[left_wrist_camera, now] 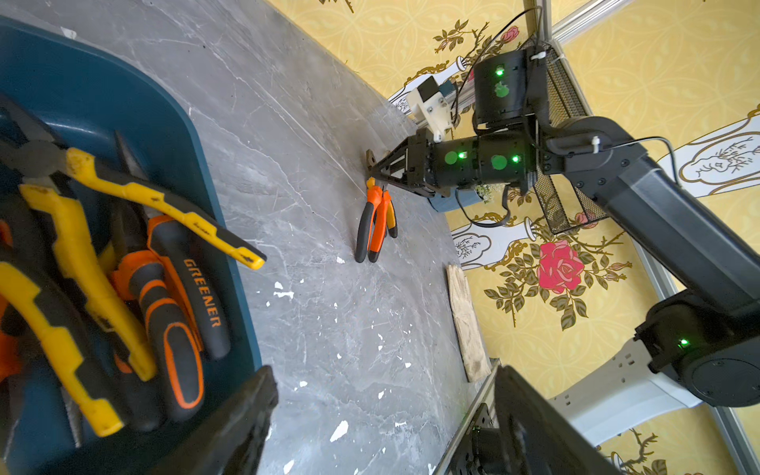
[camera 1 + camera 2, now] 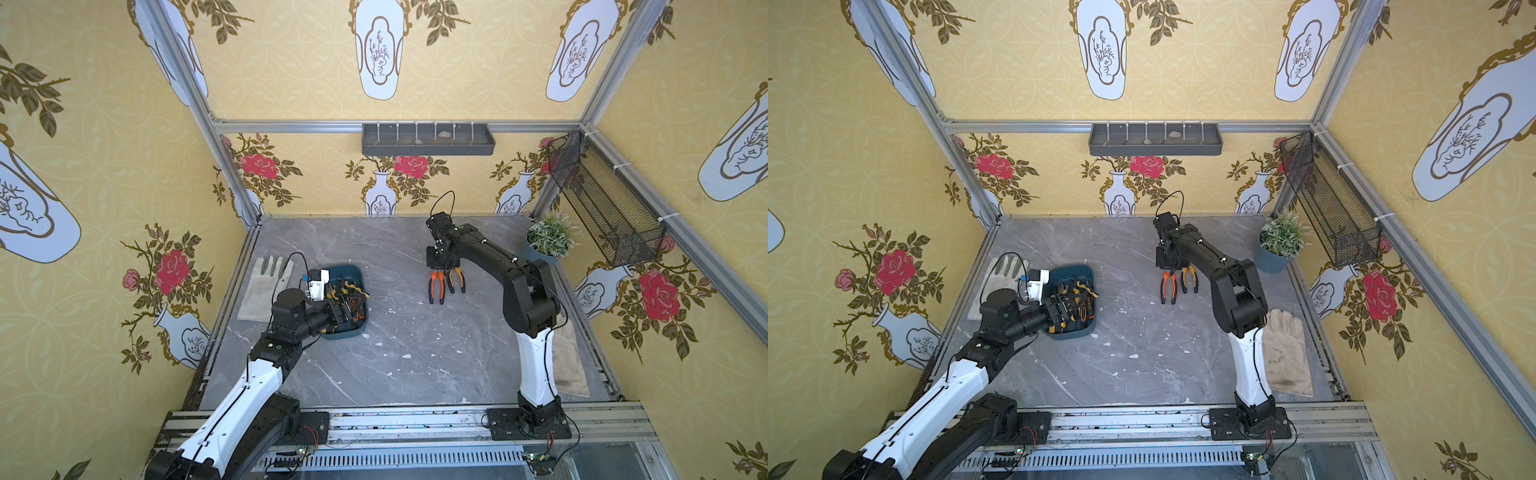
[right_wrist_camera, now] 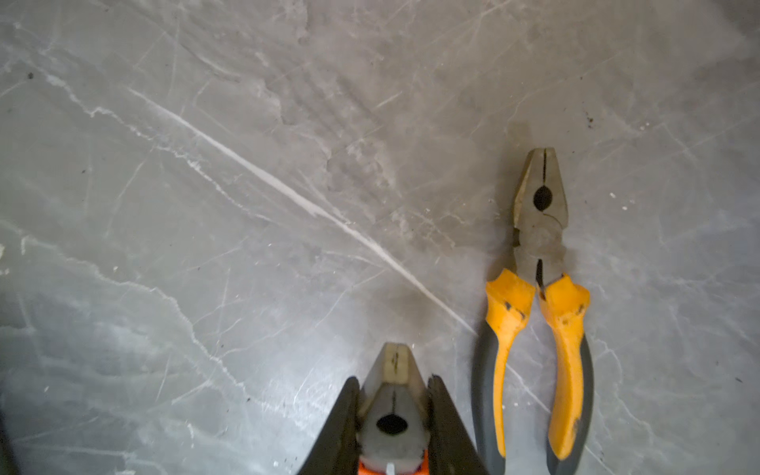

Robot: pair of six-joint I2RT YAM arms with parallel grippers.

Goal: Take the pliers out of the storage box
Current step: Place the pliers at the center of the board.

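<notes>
Right tool [image 3: 392, 386] pinches orange-handled pliers [image 2: 436, 286]; left tool [image 1: 384, 370] gapes over storage box [image 2: 353, 274], one handle [image 1: 201, 292] reading GREENER

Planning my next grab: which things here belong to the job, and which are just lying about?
Job: box, pliers in it, orange pliers in right claw, yellow pliers on table.
Lying about: gloves, plant, wall tray, mesh basket.

One pair of pliers [image 2: 1169, 277] on the table [image 2: 1142, 365], one in the right claw, one storage box [image 2: 1079, 273], two gloves [image 2: 1287, 353].
</notes>
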